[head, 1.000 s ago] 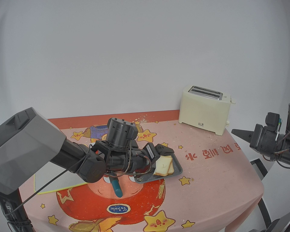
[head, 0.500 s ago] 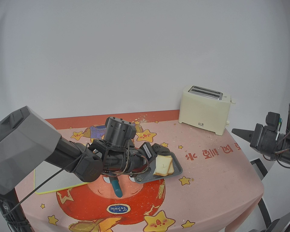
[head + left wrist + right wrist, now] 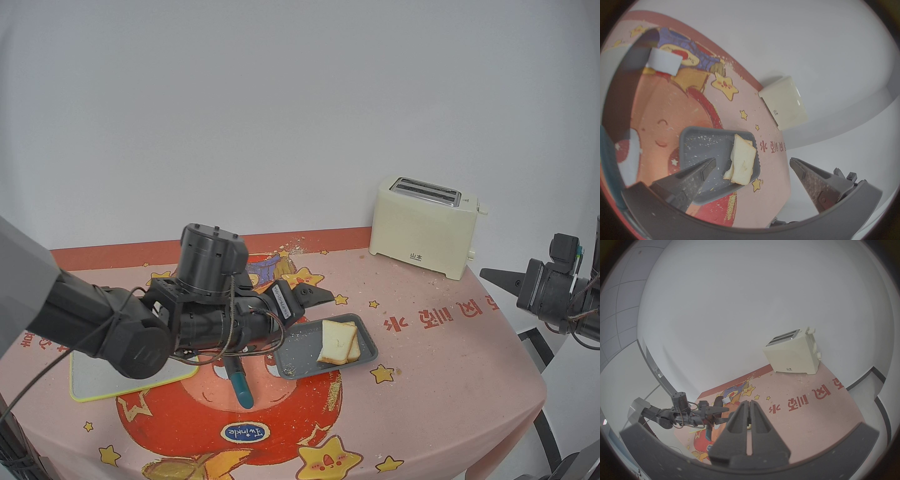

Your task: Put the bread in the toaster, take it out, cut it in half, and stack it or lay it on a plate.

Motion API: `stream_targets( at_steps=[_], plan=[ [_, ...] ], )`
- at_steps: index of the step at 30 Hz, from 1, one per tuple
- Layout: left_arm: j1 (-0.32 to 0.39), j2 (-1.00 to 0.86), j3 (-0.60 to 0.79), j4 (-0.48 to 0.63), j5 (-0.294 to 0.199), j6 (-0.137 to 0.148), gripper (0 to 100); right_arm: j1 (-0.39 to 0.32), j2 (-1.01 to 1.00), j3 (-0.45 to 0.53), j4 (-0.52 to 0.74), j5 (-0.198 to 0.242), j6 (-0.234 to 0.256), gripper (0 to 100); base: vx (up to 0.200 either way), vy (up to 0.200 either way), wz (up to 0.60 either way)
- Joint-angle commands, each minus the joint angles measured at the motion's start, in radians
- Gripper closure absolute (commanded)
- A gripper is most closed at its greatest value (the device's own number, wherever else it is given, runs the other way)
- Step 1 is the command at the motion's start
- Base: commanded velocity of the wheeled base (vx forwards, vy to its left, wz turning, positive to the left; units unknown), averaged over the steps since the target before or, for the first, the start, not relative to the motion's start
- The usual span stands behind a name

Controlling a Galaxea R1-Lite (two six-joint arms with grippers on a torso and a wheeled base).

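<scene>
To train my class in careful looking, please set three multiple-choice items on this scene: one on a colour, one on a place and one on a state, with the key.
1. What colour is the toaster?
A cream; B red; C black.

2. Where does the bread lie?
A in the toaster's slots; B on the grey tray; C on the cutting board.

3. How do the fingers of the left gripper stand?
A shut on the bread; B shut on a knife; C open, holding nothing.

Key:
1 A, its body is pale cream.
2 B, the slices rest at one end of the tray.
3 C, the left wrist view shows the fingers spread wide apart with nothing gripped between them.
</scene>
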Motion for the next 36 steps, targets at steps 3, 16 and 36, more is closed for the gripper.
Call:
stream_targets(
  at_steps=[3,16,36],
  plan=[
    [0.098,-0.196,0.069,-0.001,0.027,0.051,0,-0.004,-0.008,0.003,-0.001,-0.006,-0.015,100,0.0,0.0,0.0],
    [0.376,-0.415,0.287,-0.013,0.235,0.662,0,-0.005,-0.008,0.043,-0.001,-0.015,-0.105,100,0.0,0.0,0.0],
    [0.377,-0.799,0.543,-0.012,0.366,0.723,0,-0.096,-0.011,0.068,-0.004,-0.081,-0.268,100,0.0,0.0,0.0]
  ],
)
